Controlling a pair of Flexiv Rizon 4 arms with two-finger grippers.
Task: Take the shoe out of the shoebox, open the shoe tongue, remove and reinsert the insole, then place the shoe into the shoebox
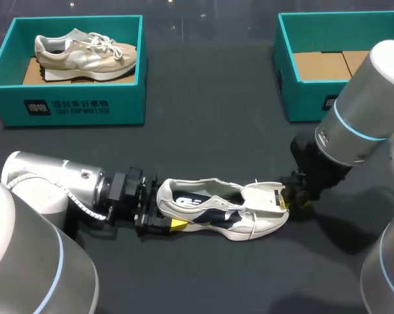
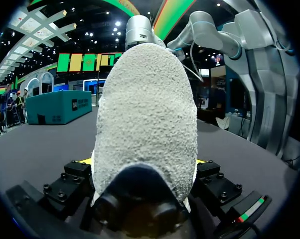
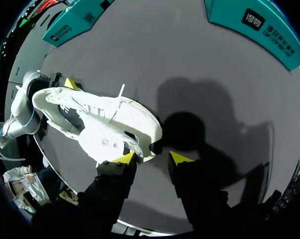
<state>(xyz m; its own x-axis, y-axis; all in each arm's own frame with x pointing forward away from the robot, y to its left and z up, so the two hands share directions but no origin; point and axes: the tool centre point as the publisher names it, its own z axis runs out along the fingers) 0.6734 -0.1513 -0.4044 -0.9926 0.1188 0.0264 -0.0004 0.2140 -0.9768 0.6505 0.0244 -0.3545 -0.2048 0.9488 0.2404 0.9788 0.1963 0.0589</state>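
1. Left shoebox, well beyond the shoe's heel end: it already holds a beige shoe. You risk a wrong-box return if you aim by colour alone.
2. Left claw: clenched on the heel of the white shoe, which sits on the tabletop, out of both boxes. The hold is on the soft heel only. Any tug at the toe end could pivot the shoe or pull the heel free.
3. Shoe itself: the tongue looks lifted and the insole looks to be inside. Pull the insole at a bad angle and it may snag under the tongue or laces and drag the whole shoe.
4. Right claw: released, fingers apart, at the shoe's toe end. The toe is just ahead of one finger and the end of the lifted tongue is between them. Close here and you'd likely pinch the tongue. Push in and you shove the shoe into the left claw.
5. Right shoebox, well beyond the shoe's toe end: empty, so probably the target. Its walls could catch the sole on the way in.
6. Writing, same order:
   - Left box front has a black logo block and a line of print.
   - The insole and the tongue label carry marks too small to read.
   - The right box has a similar patch, mostly hidden by the arm.
   - I'm not transcribing any of it.
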